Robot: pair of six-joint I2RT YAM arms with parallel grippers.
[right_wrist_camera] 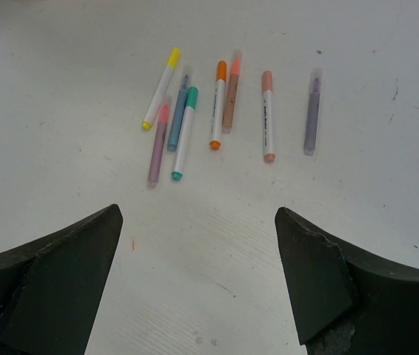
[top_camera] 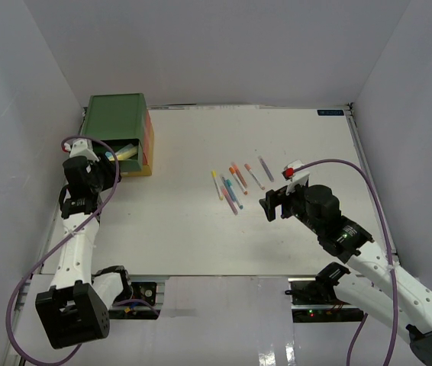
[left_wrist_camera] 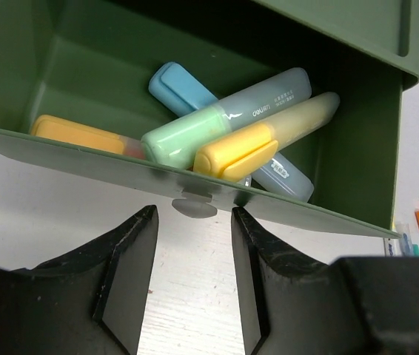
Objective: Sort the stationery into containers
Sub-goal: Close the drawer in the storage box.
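- Left gripper (left_wrist_camera: pixel 194 222), jaws parted: grey-green knob (left_wrist_camera: pixel 194 206) just ahead, centred between the tips, clear of both. The green drawer (left_wrist_camera: pixel 84 159) stands pulled out beyond, with highlighters (left_wrist_camera: pixel 261 137) inside.
- Right gripper (right_wrist_camera: pixel 198 222), jaws wide: pens (right_wrist_camera: pixel 185 133) well ahead, bare table (right_wrist_camera: pixel 209 281) between.

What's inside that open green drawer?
A yellow highlighter, a mint highlighter, a blue highlighter beneath them, an orange highlighter. The green drawer's front wall hides their near ends and anything underneath.

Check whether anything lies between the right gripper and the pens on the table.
Nothing visible does. The right gripper is open and empty. Only bare table lies between it and the pens, which lie in a loose group just ahead of it.
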